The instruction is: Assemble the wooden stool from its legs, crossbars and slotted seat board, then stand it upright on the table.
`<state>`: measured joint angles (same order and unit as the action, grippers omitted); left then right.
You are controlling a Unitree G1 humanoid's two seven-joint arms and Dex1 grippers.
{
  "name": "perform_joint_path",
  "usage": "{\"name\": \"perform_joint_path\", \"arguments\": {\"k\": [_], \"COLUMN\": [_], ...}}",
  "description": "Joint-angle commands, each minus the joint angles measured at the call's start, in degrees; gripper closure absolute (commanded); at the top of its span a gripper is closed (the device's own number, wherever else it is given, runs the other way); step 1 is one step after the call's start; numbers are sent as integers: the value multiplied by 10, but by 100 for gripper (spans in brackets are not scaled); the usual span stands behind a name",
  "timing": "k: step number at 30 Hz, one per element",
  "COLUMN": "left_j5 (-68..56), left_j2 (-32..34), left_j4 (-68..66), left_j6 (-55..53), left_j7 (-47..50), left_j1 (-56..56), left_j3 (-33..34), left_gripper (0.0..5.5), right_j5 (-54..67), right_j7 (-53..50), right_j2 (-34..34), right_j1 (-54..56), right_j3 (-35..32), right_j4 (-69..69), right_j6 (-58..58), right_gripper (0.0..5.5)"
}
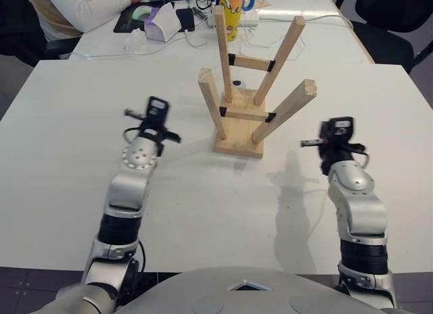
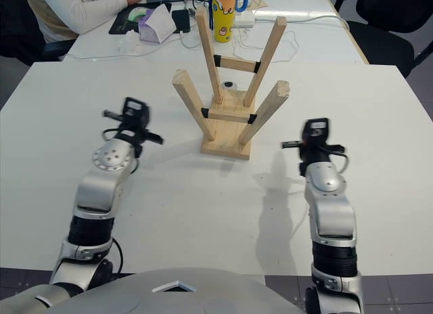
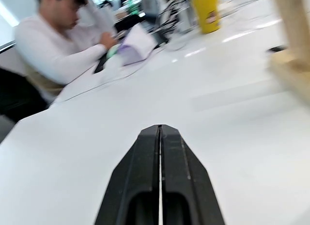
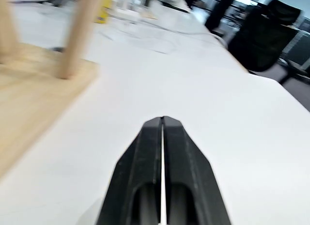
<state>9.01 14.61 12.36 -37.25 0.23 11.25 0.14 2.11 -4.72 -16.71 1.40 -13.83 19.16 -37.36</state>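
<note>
The wooden stool point(image 1: 247, 91) rests upside down in the middle of the white table point(image 1: 81, 97). Its seat board point(image 1: 238, 143) lies flat and its four legs point up, splayed outward. Two crossbars point(image 1: 252, 62) with black ends join the legs in pairs. My left gripper point(image 1: 157, 106) is to the left of the stool and apart from it, its fingers point(image 3: 145, 157) shut with nothing between them. To the stool's right my right gripper point(image 1: 337, 127) is also clear of it, shut and empty, with the seat board's corner point(image 4: 34, 84) close by in the right wrist view.
A second table behind carries a yellow cup point(image 1: 232, 9), a purple-white box point(image 1: 161, 24), cables and a person's arm point(image 1: 88, 9). A small black object point(image 1: 236, 82) lies just behind the stool. A black chair point(image 1: 392, 23) stands at the back right.
</note>
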Motion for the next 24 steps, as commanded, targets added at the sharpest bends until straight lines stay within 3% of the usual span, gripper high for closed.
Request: {"name": "perform_joint_path", "arguments": {"k": [1,3,7,10,15,24], "left_j5": [10,9,-4,-1,17,47], "left_j2": [26,30,-15,-26,5,28], "left_j4": [-3,12,84,106,114,41], "left_j6": [41,52,47,19,-19,-67], "left_j7": [25,-7,-157,-206,-211,-152], "left_j1": [-7,5,74,87,54,22], "left_j3": [60,22,-213,-295,-291,-191], "left_gripper": [547,547,547,547,547,547], "right_j5": [12,33,99,76,47,29], "right_j7": [-31,-4,175,190,168,148], "right_j2": [25,37,26,8,-8,-12], "right_j1": [24,35,33,34,29,42], "right_j3": [-54,-26,231,258,248,191], "right_j4": [6,29,182,168,137,46], "right_j6": [8,10,31,26,-23,-66], "right_gripper": [550,550,550,550,550,550]}}
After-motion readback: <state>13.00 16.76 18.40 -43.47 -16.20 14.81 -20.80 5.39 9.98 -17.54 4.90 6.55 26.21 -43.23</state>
